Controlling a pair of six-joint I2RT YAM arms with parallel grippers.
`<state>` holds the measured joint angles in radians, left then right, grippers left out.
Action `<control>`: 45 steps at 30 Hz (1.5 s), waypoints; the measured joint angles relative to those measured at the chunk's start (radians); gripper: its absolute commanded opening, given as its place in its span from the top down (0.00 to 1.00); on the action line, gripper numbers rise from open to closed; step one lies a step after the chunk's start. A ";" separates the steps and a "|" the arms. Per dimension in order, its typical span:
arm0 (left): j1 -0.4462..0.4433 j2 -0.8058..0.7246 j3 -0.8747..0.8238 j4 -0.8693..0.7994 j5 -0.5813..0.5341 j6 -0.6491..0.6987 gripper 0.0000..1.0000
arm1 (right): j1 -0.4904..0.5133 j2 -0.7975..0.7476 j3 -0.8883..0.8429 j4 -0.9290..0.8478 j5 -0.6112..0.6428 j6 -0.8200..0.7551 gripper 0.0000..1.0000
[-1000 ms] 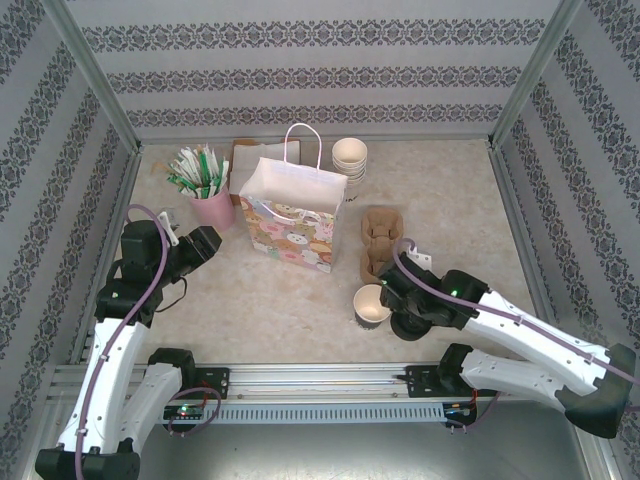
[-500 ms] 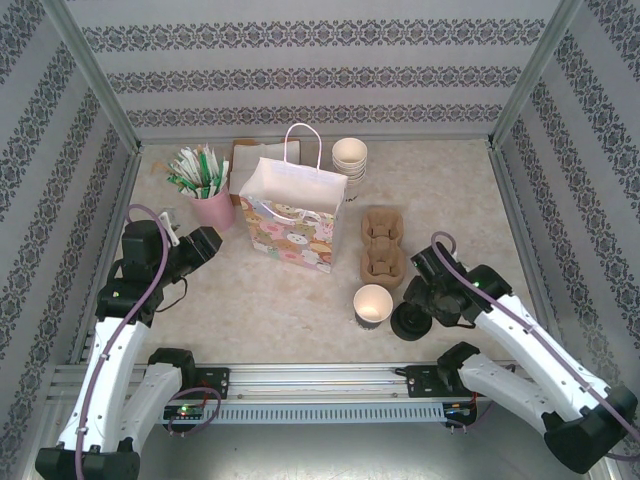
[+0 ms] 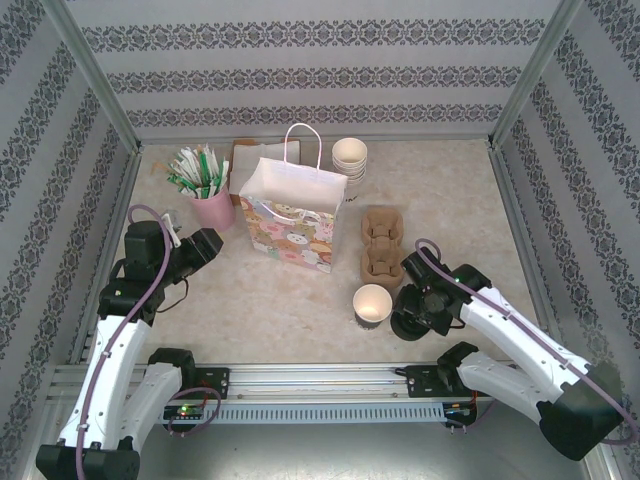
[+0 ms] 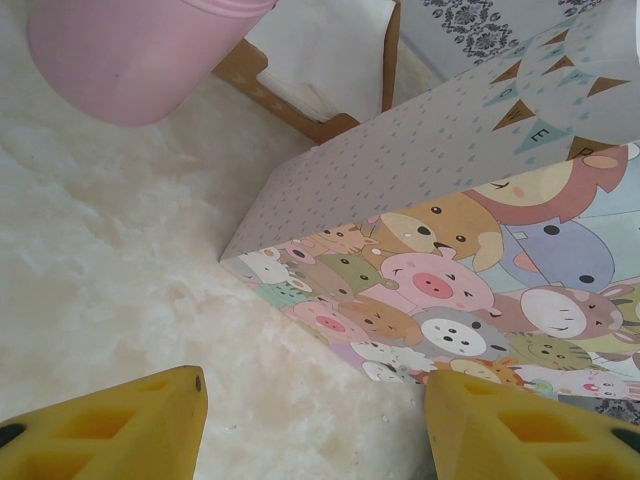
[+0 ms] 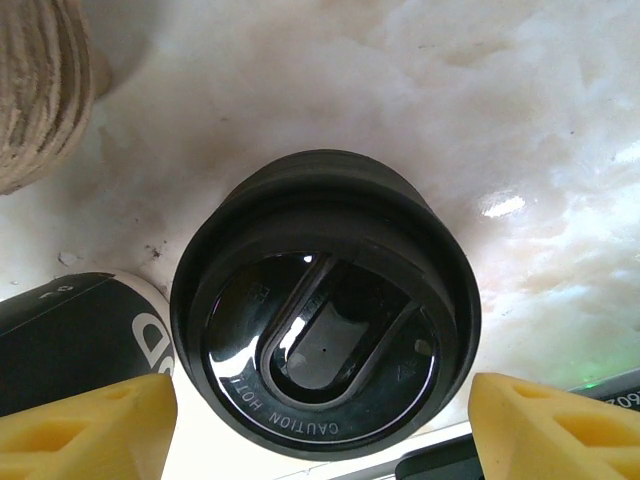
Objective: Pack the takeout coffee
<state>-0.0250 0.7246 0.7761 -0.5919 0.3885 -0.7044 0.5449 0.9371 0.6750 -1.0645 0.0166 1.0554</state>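
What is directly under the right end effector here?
Under the right end effector a black lid stands on the table, top face up, between the open fingers and clear of both. Its tall side suggests a stack, but whatever lies beneath the top lid is covered.

A white paper gift bag printed with cartoon animals (image 3: 290,225) stands upright mid-desk. Left of it stands a pink cup (image 3: 213,208) stuffed with green-and-white sticks (image 3: 198,170). A stack of lidless cream paper cups (image 3: 350,158) sits behind the bag. A brown moulded-pulp cup carrier (image 3: 381,243) lies on the pale marbled desk (image 3: 280,290), right of the bag.
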 measured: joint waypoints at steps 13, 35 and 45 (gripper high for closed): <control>0.000 0.005 0.000 0.000 0.000 0.000 0.39 | 0.000 0.032 -0.029 0.050 0.000 -0.003 0.24; 0.000 0.007 0.000 0.000 0.000 0.000 0.39 | 0.000 0.071 -0.029 0.070 0.009 -0.019 0.27; 0.000 0.007 0.000 0.000 0.000 0.000 0.39 | -0.007 0.040 -0.029 0.053 0.024 -0.026 0.30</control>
<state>-0.0250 0.7315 0.7761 -0.5915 0.3889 -0.7048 0.5381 0.9768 0.6464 -1.0115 0.0410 1.0298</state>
